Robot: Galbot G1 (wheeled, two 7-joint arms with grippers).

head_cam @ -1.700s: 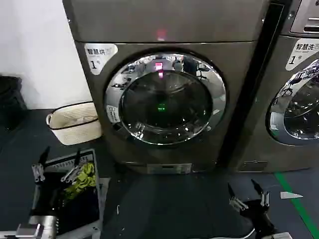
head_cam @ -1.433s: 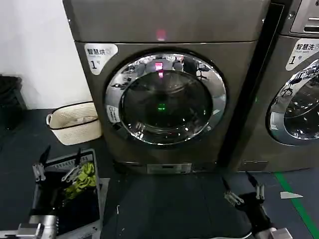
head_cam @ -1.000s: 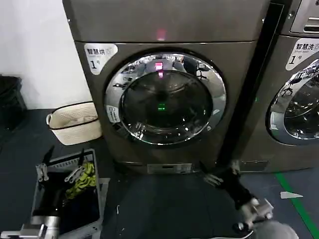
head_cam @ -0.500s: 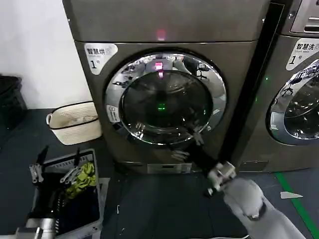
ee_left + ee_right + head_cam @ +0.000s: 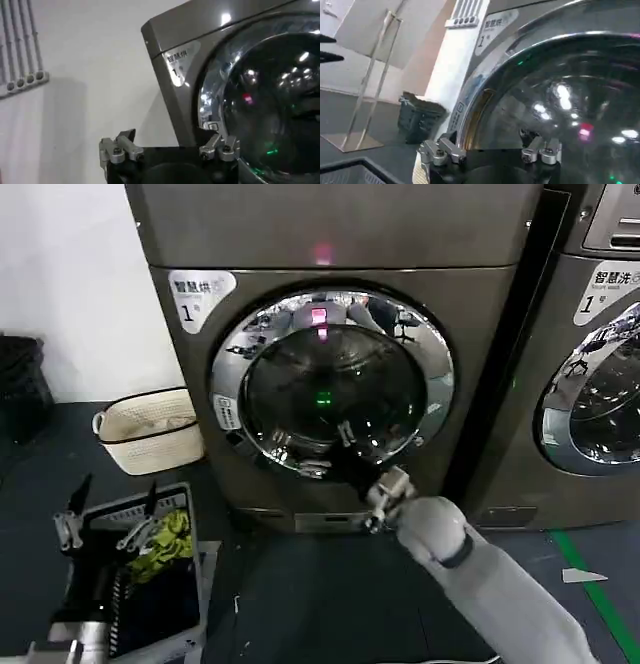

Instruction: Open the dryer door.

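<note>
The dryer door (image 5: 330, 379), a chrome ring around dark glass, sits flush in the bronze-grey machine's front. My right gripper (image 5: 328, 452) is open, raised in front of the door's lower rim, fingers pointing up toward the glass. In the right wrist view the right gripper (image 5: 487, 142) is spread wide close before the door (image 5: 560, 90), with one fingertip (image 5: 449, 138) over the chrome ring's left side and nothing between the fingers. My left gripper (image 5: 110, 514) hangs open low at the left over a crate; its wrist view shows the left gripper (image 5: 170, 145) open, the door (image 5: 270, 100) farther off.
A grey crate (image 5: 185, 494) with dark and yellow-green clothes (image 5: 170, 539) stands under the left arm. A white basket (image 5: 150, 429) sits beside the dryer. A second chrome-ringed machine (image 5: 600, 384) stands at the right. Dark floor with green tape (image 5: 590, 584) lies in front.
My right arm has swung up and left from the floor at the lower right to the door's lower rim. The left gripper has barely moved. The door has not moved.
</note>
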